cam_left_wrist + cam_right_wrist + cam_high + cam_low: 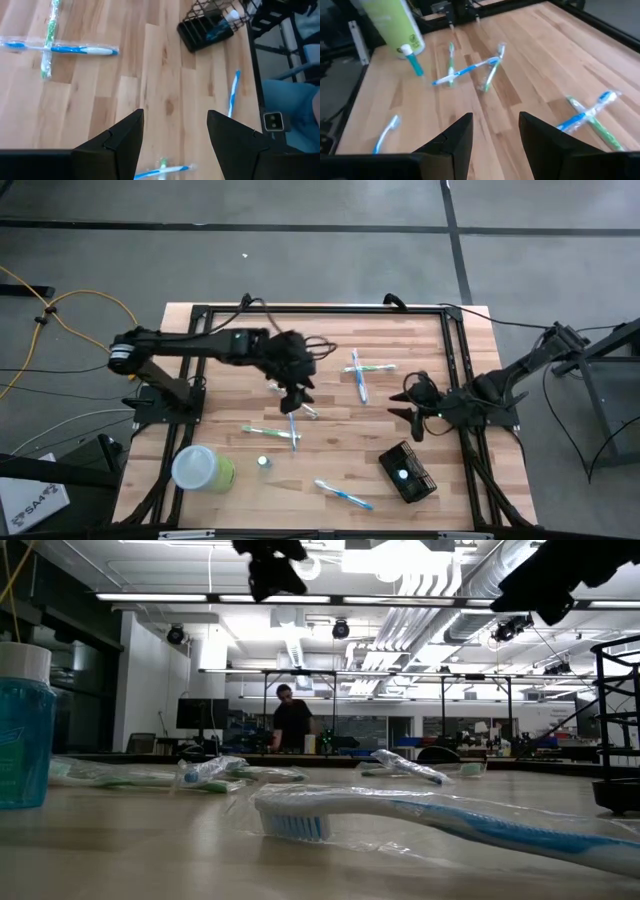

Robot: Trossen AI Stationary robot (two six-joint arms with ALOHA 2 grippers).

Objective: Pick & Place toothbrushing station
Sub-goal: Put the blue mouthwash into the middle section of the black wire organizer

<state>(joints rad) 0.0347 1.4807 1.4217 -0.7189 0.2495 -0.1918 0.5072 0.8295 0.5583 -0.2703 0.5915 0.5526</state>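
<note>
Standing here watching and honestly nothing's been grabbed at this point. The toothbrushing station (407, 474), that little black wire-mesh box, sits on the wooden surface (440, 350) near the right arm's side, close to the front edge, with something pale inside it that I can't make out.

The left claw (292, 397) hangs above the middle of the surface with its fingers about half open and nothing between them. The right claw (411, 418) hovers just beside the station, fingers partly apart and empty too.

What could go wrong, I reckon: the mesh box lies at an angle to the frame, so a claw coming down square could catch a corner and shove it instead of gripping it. The wire walls are thin as well, so a pinch on one wall might let it tip or swing.

Other stuff lying around: a wrapped toothbrush (343, 495) just beside the station toward the front, a crossed pair of toothbrushes (360, 370) near the back, three more near the left claw with one lying across the other two, a lime-green cup (203, 469) standing upright at the front left, and a small tube (263, 462) next to it. The front toothbrush looks likeliest to get nudged if the box is dragged.
</note>
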